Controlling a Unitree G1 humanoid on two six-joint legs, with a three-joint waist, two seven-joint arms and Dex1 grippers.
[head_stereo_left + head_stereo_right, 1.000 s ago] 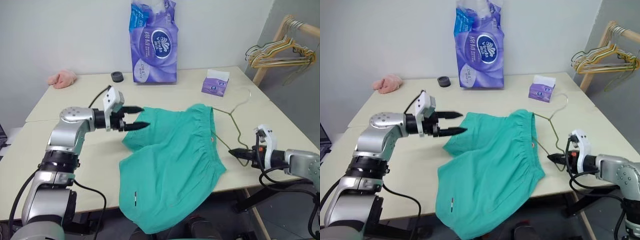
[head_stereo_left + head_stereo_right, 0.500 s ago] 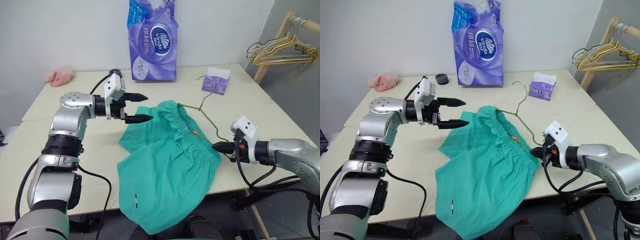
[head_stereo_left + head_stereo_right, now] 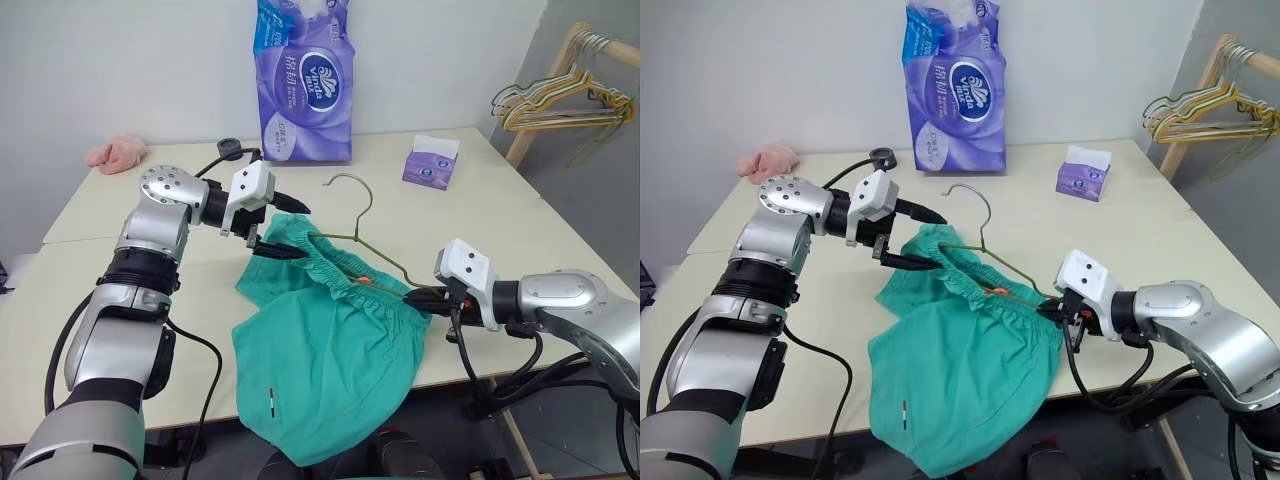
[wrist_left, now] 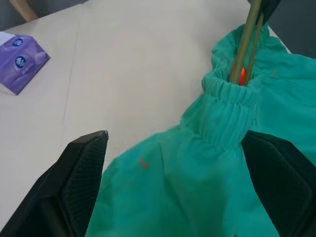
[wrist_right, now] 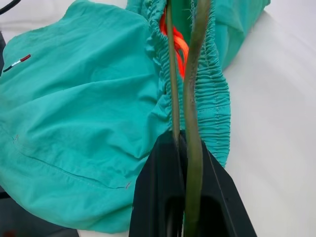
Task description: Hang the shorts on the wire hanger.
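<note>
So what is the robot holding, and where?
The right tool pinches the wire hanger at one end corner. The left tool is open, holding nothing.

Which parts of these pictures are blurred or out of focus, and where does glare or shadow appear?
Left wrist view: the open left gripper has soft, blurred fingers, while the shorts are fairly sharp. Right wrist view: the wire hanger blurs where the shut right gripper grips it. Left eye view: even light, a soft shadow on the table, mild sheen on the tissue pack.
</note>
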